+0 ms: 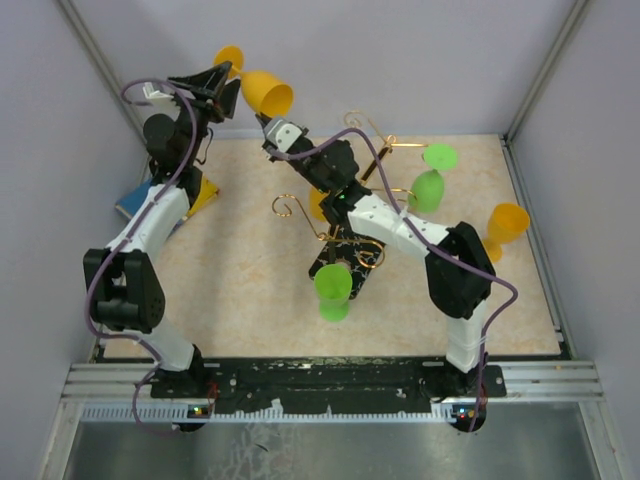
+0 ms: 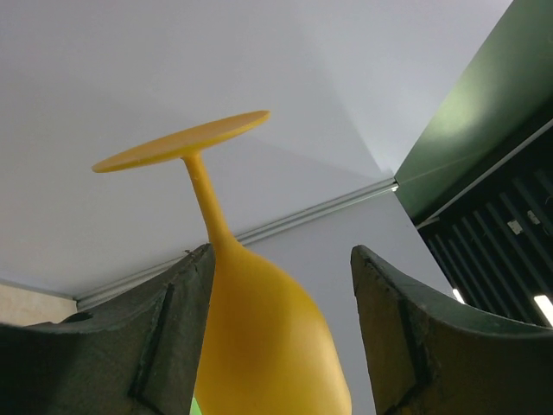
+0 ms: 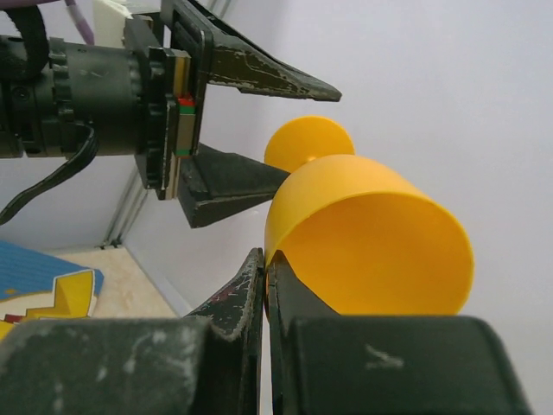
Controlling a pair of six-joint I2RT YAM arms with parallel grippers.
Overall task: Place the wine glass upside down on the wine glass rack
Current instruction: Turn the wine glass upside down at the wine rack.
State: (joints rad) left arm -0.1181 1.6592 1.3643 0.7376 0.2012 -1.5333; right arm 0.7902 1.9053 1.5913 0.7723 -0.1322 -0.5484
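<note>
A yellow wine glass (image 1: 267,92) is held in the air at the back left, lying sideways, foot (image 1: 229,57) toward the wall. My right gripper (image 1: 272,122) is shut on its rim, one finger inside the bowl (image 3: 371,246) and one outside (image 3: 246,281). My left gripper (image 1: 218,90) is open, its fingers (image 2: 164,320) on either side of the bowl and stem (image 2: 259,328); the gap on the right is wide. The gold wire rack (image 1: 385,150) stands mid-table on its black base (image 1: 338,262).
A green glass (image 1: 428,187) hangs on the rack; another green glass (image 1: 333,290) is at its front. An orange glass (image 1: 505,224) stands at the right. A blue and yellow object (image 1: 135,200) lies at the left. Walls close in behind.
</note>
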